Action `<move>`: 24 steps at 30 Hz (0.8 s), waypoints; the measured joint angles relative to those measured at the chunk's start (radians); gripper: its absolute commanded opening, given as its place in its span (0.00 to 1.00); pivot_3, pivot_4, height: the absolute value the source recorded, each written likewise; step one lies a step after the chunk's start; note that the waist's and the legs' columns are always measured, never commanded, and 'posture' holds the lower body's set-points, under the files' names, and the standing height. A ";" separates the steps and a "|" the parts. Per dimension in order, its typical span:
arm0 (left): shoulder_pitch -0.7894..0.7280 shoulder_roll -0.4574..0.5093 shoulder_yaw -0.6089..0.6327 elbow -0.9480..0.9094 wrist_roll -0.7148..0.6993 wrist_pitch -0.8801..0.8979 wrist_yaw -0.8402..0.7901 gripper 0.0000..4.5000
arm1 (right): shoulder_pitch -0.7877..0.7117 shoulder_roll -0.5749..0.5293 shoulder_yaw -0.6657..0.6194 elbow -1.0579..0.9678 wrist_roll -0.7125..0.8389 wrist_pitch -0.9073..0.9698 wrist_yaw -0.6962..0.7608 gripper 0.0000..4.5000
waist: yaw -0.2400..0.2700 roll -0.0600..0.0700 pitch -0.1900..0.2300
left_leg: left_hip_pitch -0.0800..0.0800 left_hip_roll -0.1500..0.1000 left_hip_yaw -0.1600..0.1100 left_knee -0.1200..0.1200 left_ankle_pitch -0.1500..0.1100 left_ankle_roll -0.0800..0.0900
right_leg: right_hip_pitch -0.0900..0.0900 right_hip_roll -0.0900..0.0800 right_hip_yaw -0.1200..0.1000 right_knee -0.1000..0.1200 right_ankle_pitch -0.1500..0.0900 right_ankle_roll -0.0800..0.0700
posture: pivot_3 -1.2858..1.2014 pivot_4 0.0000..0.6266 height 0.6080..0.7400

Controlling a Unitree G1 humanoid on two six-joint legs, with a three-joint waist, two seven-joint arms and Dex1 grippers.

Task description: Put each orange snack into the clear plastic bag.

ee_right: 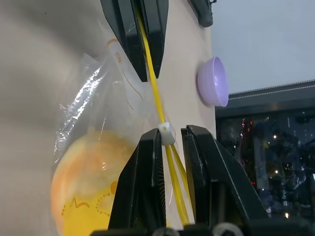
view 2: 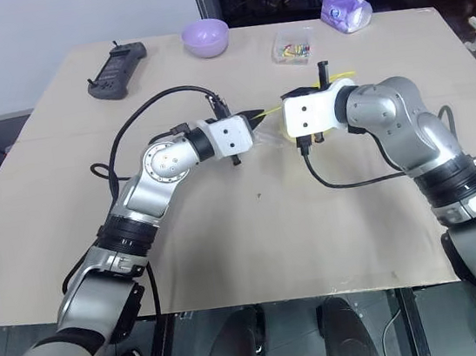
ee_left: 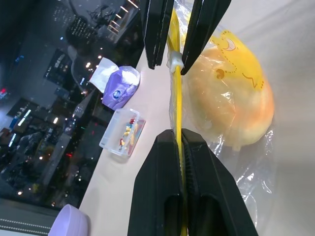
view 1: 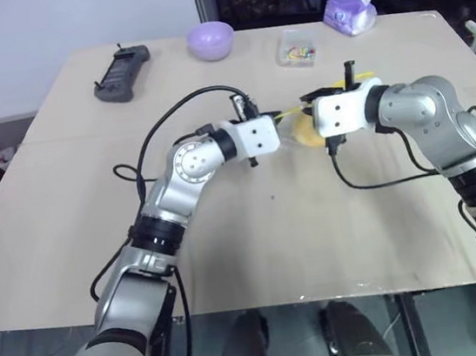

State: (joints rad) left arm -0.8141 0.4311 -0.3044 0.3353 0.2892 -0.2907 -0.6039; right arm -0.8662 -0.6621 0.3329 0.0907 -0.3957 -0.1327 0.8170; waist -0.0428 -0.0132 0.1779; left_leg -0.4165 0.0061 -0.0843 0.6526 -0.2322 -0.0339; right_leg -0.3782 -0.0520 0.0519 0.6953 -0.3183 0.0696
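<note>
Above the desk (view 1: pixel 228 232), between both arms, we see the clear plastic bag (ee_left: pixel 246 162) hanging with the orange snack (ee_left: pixel 231 108) already inside it; our left end effector (ee_left: pixel 183 142) is clamped tight on the bag's yellow zip strip (ee_left: pixel 177 98); our right end effector (ee_right: pixel 170 135) pinches the white slider (ee_right: pixel 167 132) on that strip; we judge the loading done, with sealing apparently what remains.
</note>
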 measured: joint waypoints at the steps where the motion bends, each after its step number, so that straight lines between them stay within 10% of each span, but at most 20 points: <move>1: 0.000 0.000 0.000 0.000 0.000 0.000 0.000 0.00 | 0.000 0.000 0.000 -0.001 0.000 0.000 0.000 0.03 | 0.000 0.000 0.000 | 0.000 0.000 0.000 0.000 0.000 0.000 | 0.000 0.000 0.000 0.000 0.000 0.000 | 0.52 0.24 1.00; 24: -0.039 0.015 0.000 0.027 0.056 0.003 0.102 0.00 | 0.007 -0.088 -0.017 0.050 -0.011 -0.003 -0.063 0.01 | 0.002 0.000 0.000 | 0.000 0.000 0.000 0.000 0.000 0.000 | 0.000 0.000 0.000 0.000 0.000 0.000 | 0.52 0.24 1.00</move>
State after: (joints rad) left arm -0.8526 0.4465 -0.3049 0.3619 0.3455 -0.2874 -0.5020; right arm -0.8595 -0.7501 0.3159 0.1403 -0.4068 -0.1355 0.7545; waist -0.0410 -0.0132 0.1779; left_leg -0.4165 0.0060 -0.0840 0.6526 -0.2323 -0.0338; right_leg -0.3781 -0.0522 0.0521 0.6951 -0.3183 0.0696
